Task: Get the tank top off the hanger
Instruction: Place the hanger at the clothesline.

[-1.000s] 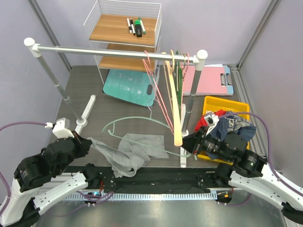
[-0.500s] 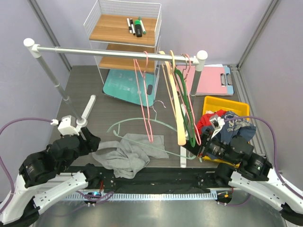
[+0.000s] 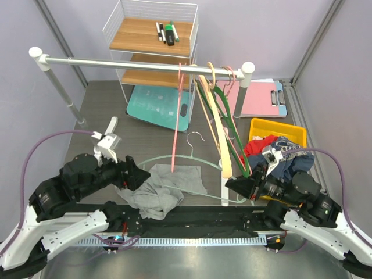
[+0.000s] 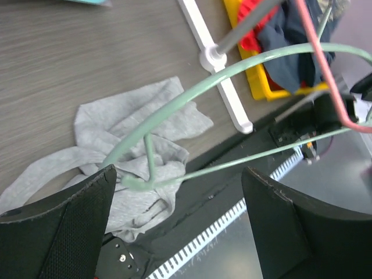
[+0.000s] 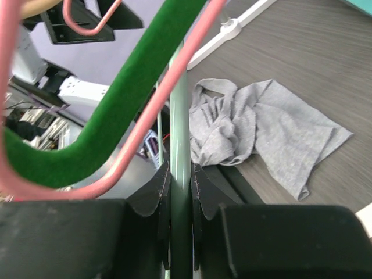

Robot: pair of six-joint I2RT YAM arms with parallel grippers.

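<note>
One tank top [image 3: 152,196], crumpled, just below spread left jaws

- Top external: fixed, high and behind the arm bases, facing forward and down. Widest and farthest view, covering the whole table [image 3: 145,116].
- Left wrist: low and near, looking between the wide-spread jaws of the left gripper [image 4: 180,174] over the table's near edge.
- Right wrist: nearest view, sighting along the pale green hanger [image 5: 180,145] pinched in the right gripper [image 5: 180,186].
- Shared by all three: the grey tank top [image 3: 165,187] and that hanger.
</note>
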